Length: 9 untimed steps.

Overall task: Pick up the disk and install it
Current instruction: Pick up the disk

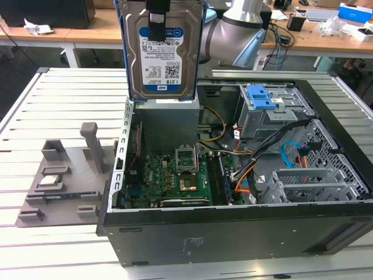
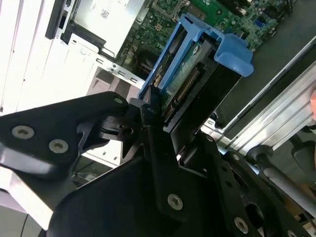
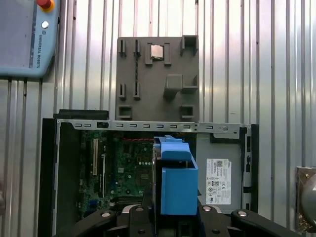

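Bright, even overhead light throughout. Soft shadow fills the computer case (image 1: 233, 230); the slatted surface (image 2: 19, 49) glares white in the second wrist view.

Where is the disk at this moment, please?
In the exterior view the disk hangs upright in the gripper at top centre, above the grey metal box inside the open computer case.

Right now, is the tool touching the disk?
Touching. In the second wrist view the tool is closed on the connector end of the disk; the exterior view shows the disk held up above the open computer case.
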Each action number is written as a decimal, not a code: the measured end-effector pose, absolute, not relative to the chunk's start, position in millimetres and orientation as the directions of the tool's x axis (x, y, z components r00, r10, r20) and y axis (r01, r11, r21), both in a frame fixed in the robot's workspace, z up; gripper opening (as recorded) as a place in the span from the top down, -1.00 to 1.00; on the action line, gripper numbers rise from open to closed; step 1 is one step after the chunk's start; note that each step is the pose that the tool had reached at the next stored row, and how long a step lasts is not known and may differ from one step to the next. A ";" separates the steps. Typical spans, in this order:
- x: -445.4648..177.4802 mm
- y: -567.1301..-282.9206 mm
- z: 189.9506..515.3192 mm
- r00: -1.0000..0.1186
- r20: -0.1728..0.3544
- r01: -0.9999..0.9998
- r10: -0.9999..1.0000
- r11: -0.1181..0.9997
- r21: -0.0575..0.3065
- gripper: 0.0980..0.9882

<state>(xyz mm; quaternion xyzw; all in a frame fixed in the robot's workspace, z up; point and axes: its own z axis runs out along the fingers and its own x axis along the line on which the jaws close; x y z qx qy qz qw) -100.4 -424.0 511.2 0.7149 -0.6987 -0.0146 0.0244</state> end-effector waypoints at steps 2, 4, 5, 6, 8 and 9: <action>-100.0 -427.3 511.1 0.023 0.013 -0.998 -1.000 -0.023 0.055 0.42; -99.3 -431.7 511.0 0.023 0.013 -0.998 -1.000 -0.023 0.055 0.42; -99.0 -433.4 510.9 0.023 0.013 -0.998 -1.000 -0.023 0.055 0.42; -98.9 -434.7 510.9 0.023 0.013 -0.998 -1.000 -0.022 0.055 0.42; -98.1 -440.1 510.7 0.023 0.013 -0.998 -1.000 -0.022 0.055 0.42; -97.7 -442.6 510.7 0.023 0.013 -0.998 -1.000 -0.023 0.055 0.42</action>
